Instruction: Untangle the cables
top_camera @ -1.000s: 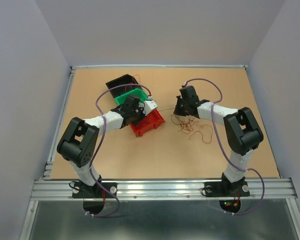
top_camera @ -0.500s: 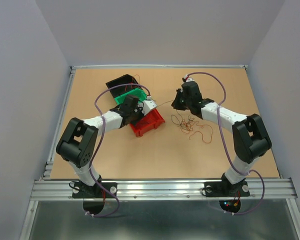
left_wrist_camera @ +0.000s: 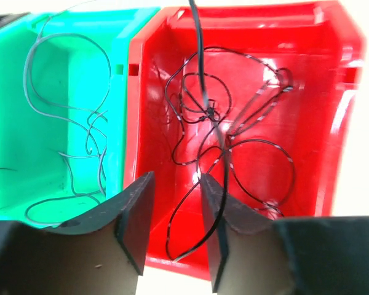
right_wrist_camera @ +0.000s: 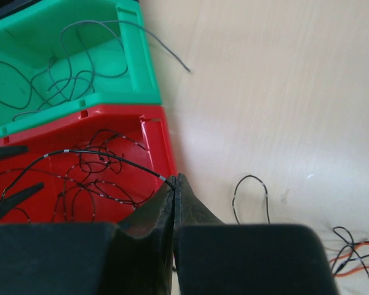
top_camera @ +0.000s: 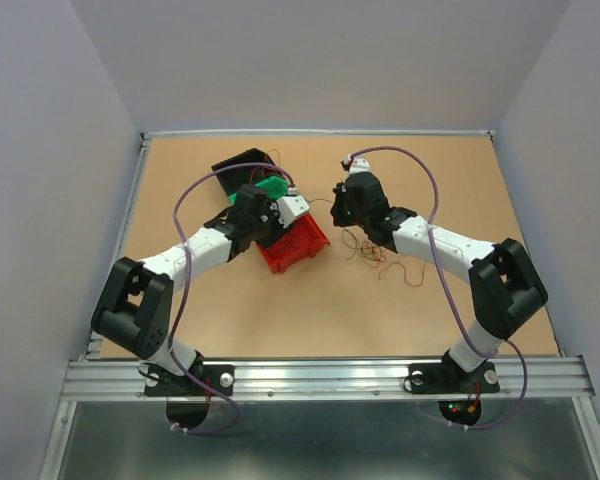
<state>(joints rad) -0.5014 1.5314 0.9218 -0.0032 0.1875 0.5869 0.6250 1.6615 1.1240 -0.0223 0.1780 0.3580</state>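
Both arms are standing differently from a second ago: the right fingers [right_wrist_camera: 174, 187] are now closer to the bins, the left hand is now higher above the surface, and the left fingers [top_camera: 278, 220], closed before, are now parting. They are hovering about half open over the red bin [left_wrist_camera: 335, 135] and are gripping nothing. The black cable [right_wrist_camera: 104, 156] is passing loosely through their gap, close to one finger, and its lower end is hanging into the bin, where other black cables are lying in loops. The right fingers are pressing fully together and pinching the other end of this same cable, just outside the side of the bin that faces the right edge. The cable is therefore running as a shallow arc between the two arms. Its long axis is lying roughly parallel to the far edge, the free end pointing down into the bin and the held end pointing toward the right edge. The red bin is sitting left of the middle, nearer the far edge, right against the green bin [left_wrist_camera: 12, 153]. The tangle of cables [top_camera: 378, 250] is lying right of the middle, apart from both bins. The step in hand seems to be dropping this freed cable into the red bin. To do it well, the left fingers should finish opening and rise without dragging the cable. The right fingers should carry their end well over the rim before letting go, because such a springy wire could flip out onto the surface or into the green bin.
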